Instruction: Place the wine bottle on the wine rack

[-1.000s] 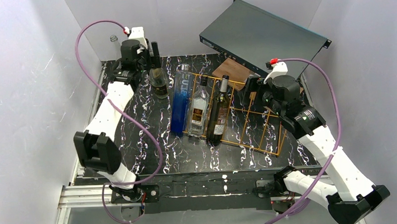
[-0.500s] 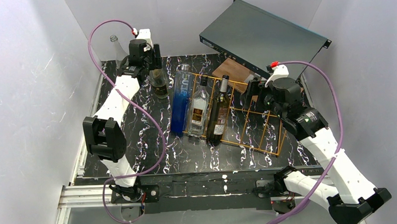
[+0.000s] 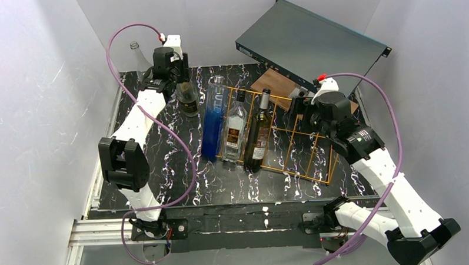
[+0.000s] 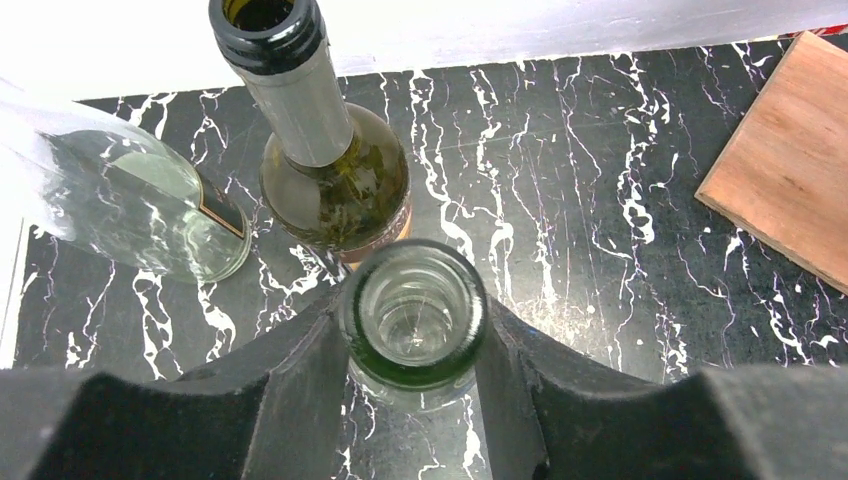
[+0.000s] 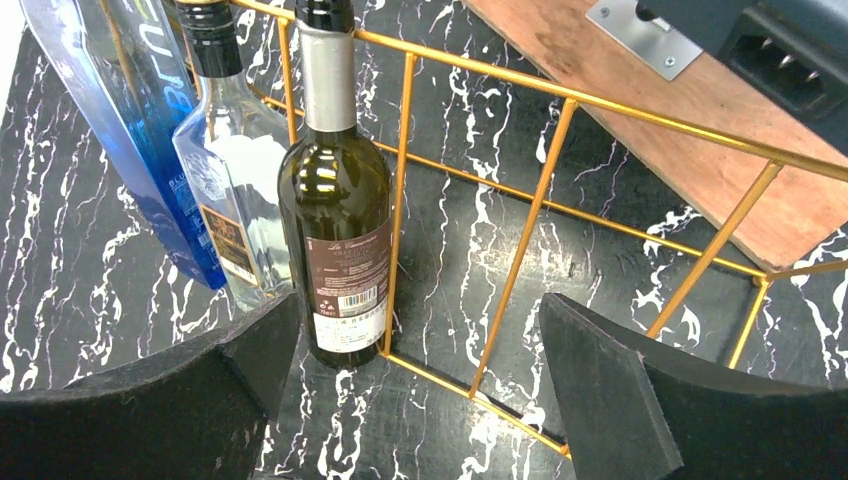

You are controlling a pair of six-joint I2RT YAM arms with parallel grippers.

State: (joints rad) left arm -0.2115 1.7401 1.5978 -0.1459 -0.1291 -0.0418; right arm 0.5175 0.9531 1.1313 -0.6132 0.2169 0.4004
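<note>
Grasping is judged to be the step in hand. In the top external view, the left hand [image 3: 175, 65] is seen at the far left corner of the black marbled desk [image 3: 174, 170], among upright bottles. A dark bottle [image 3: 188, 100] stands just beside it and a clear bottle [image 3: 136, 53] behind, and the body of the gripped bottle shows just below the gripper. The wine rack [image 3: 291, 151] lies well apart to the right. A tall blue bottle [image 3: 213, 118] is at its left edge, a clear spirit bottle [image 3: 235, 129] and a racked wine bottle [image 3: 259, 134] come next, and the slots further right are unfilled. The right hand [image 3: 297, 104] is held over those. In the left wrist view, the fingers [image 4: 300, 390] are pressed against both sides of the open mouth of a clear glass bottle [image 4: 413, 305], so the hand is clamped on its neck. The bottle stands upright on the desk, with the dark bottle just beyond it. In the right wrist view, the right hand's fingers are spread wide with nothing between them, above free slots, and a wooden board [image 5: 700, 150] is seen past the rack. A straight lift is probably called for next, high enough to clear the neighbouring necks, followed by a short carry to a free spot on the desk. Slipping on the smooth glass lip is the likely risk.
</note>
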